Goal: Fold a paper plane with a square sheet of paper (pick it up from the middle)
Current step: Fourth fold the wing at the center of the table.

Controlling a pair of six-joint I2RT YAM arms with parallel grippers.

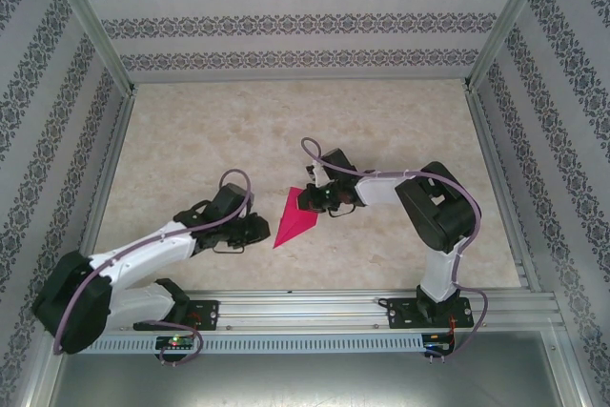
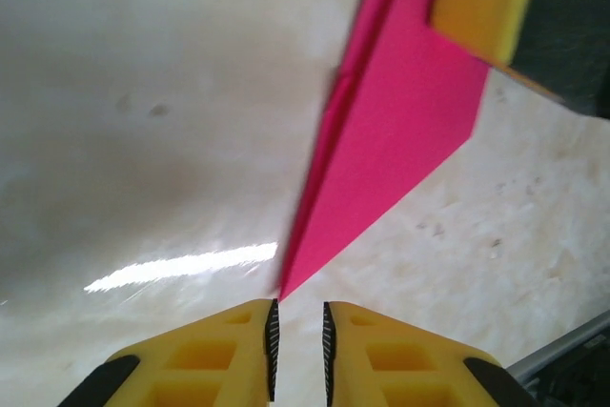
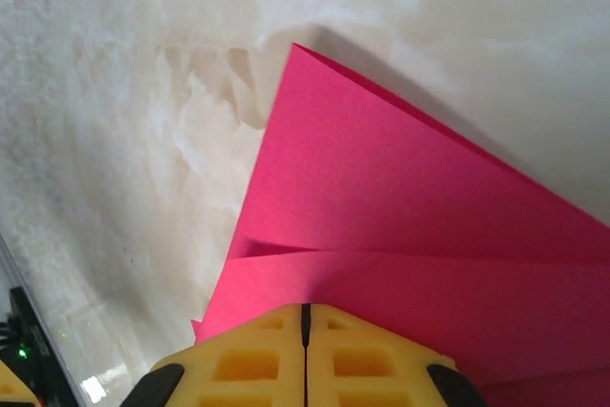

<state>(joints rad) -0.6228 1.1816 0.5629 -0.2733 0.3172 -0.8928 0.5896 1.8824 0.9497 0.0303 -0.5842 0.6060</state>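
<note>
**Late folding stage.** The paper plane [image 1: 295, 218], a narrow magenta dart, lies at frame centre in the top view and rests on the worktop [image 1: 219, 131]. The right fingers [image 3: 248, 359] are together, seemingly clamped on its upper end. The left fingers [image 2: 219, 359] stand slightly apart just short of its lower tip, holding nothing. The likely next move is a pinch at the paper's left edge near its middle, aligned with the centre crease and gentle enough not to crumple.

The top camera looked down from behind both arm bases [image 1: 181, 316]; each wrist camera (low, very near) faced the paper plane [image 2: 391, 140] from opposite ends.
</note>
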